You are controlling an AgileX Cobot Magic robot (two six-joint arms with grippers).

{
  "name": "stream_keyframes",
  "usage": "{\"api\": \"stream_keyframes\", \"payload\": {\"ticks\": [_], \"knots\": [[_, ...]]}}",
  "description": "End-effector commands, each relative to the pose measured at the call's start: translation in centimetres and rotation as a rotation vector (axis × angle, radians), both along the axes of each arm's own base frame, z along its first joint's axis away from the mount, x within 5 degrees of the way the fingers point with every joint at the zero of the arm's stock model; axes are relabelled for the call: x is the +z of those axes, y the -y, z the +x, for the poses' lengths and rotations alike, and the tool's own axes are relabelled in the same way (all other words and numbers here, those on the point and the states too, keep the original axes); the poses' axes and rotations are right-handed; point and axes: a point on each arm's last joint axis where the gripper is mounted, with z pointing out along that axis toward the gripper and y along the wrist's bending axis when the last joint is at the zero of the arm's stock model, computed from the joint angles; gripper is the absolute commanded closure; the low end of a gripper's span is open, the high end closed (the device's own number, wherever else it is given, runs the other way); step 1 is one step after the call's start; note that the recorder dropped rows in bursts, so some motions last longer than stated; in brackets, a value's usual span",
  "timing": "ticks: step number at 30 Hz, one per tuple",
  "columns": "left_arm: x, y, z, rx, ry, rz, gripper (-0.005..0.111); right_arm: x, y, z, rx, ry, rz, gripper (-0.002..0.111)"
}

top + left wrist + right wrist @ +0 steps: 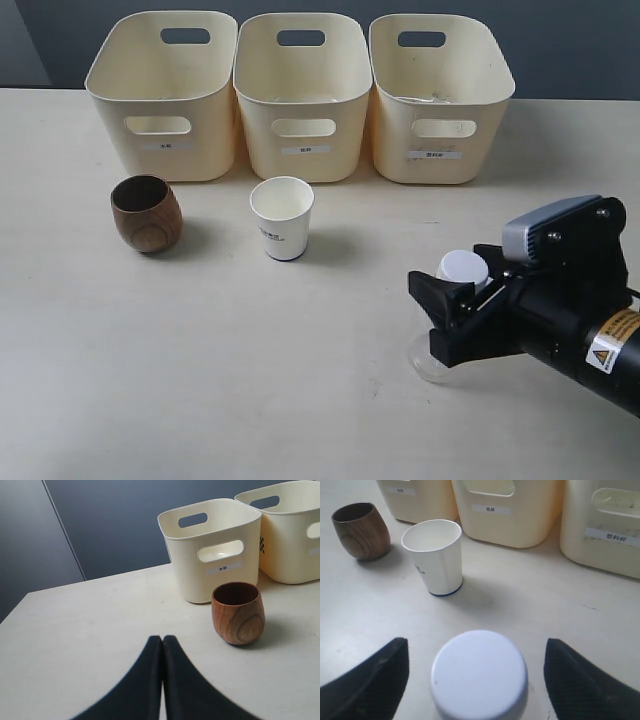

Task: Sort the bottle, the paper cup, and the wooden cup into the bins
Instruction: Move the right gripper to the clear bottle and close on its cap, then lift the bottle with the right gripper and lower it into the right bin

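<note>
The bottle [462, 268] stands upright at the right of the table, and its white cap [479, 674] lies between the spread fingers of my right gripper [476, 650], which is open around it without touching. The white paper cup [282, 217] [434, 556] stands at mid-table. The dark wooden cup [146, 212] [238, 612] sits to its left. My left gripper [163, 639] is shut and empty, short of the wooden cup; it does not show in the exterior view. Three cream bins [167, 95] [301, 95] [436, 96] line the back.
The right arm's black body [560, 310] stretches in from the right edge. A dark wall rises behind the bins. Bare tabletop [200, 360] spreads in front of the cups.
</note>
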Motion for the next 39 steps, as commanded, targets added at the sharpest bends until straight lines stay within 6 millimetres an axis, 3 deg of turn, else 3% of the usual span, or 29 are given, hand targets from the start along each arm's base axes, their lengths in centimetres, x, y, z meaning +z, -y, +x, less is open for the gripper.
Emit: {"api": "stream_keyframes", "payload": {"ticks": [1,5,7,16,32,39], "knots": [[0.0,0.0,0.0,-0.003,0.009,-0.002,0.107,0.0,0.0,0.1,-0.015,-0.015,0.008,0.037],[0.0,0.0,0.0,-0.003,0.009,-0.002,0.107,-0.1,0.0,0.0,-0.015,-0.027,0.003,0.037],[0.0,0.0,0.0,-0.003,0.009,-0.002,0.107,-0.2,0.0,0.0,-0.015,-0.033,-0.001,0.043],[0.0,0.0,0.0,-0.003,0.009,-0.002,0.107,-0.2,0.0,0.0,-0.014,-0.034,-0.002,0.109],[0.0,0.0,0.0,-0.003,0.009,-0.002,0.107,2.4,0.6,1.4,-0.174,0.176,0.210,0.108],[0.0,0.0,0.0,-0.003,0.009,-0.002,0.107,7.0,-1.3,4.1,-0.186,0.297,0.318,0.108]]}}
